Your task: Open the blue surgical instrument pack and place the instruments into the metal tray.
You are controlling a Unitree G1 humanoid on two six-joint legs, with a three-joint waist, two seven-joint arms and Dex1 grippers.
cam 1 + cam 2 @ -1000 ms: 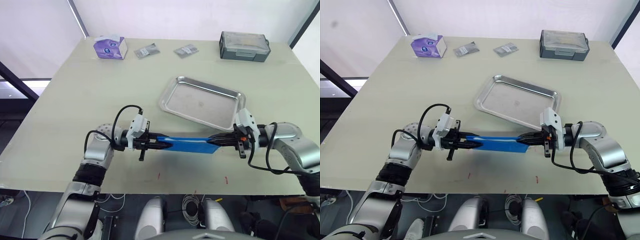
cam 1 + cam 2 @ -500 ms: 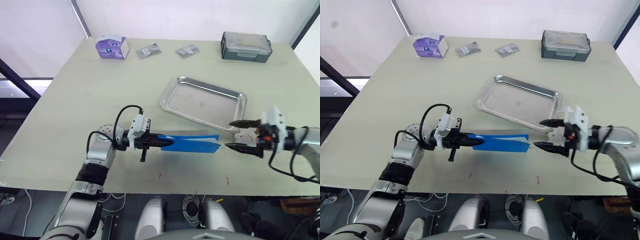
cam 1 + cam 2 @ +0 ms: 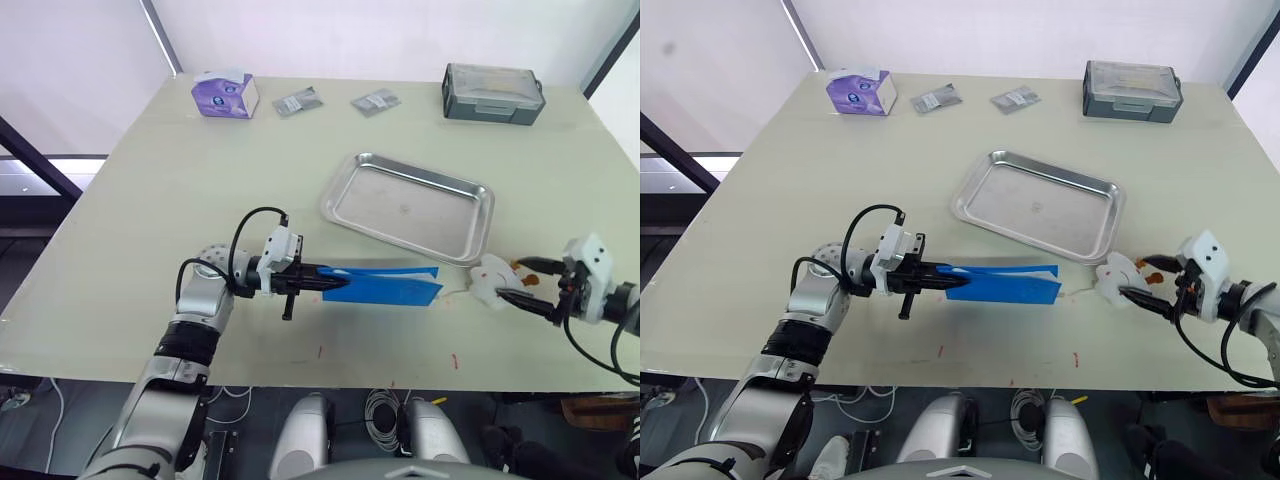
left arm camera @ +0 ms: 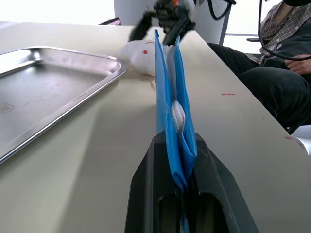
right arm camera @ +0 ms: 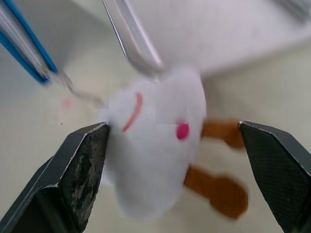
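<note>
The blue surgical instrument pack (image 3: 385, 287) stands on edge above the table's front, folded closed, so the instruments are hidden. My left gripper (image 3: 318, 280) is shut on its left end; the blue edge sits pinched between the fingers (image 4: 146, 194). The empty metal tray (image 3: 405, 205) lies just behind the pack. Right of the pack, my right gripper (image 3: 510, 278) is open with its fingers (image 5: 77, 165) on either side of a small white soft toy (image 5: 155, 145) with orange legs. A thin cord runs from the pack's right end toward that toy.
A grey lidded box (image 3: 493, 92) stands at the back right. A purple tissue box (image 3: 224, 94) and two small packets (image 3: 295, 101) lie along the back. A seated person (image 4: 277, 58) is beyond the table's front edge.
My right gripper let go of the pack's right end, opened and drew back to the right, where it now straddles the white toy. The left gripper keeps hold of the pack.
</note>
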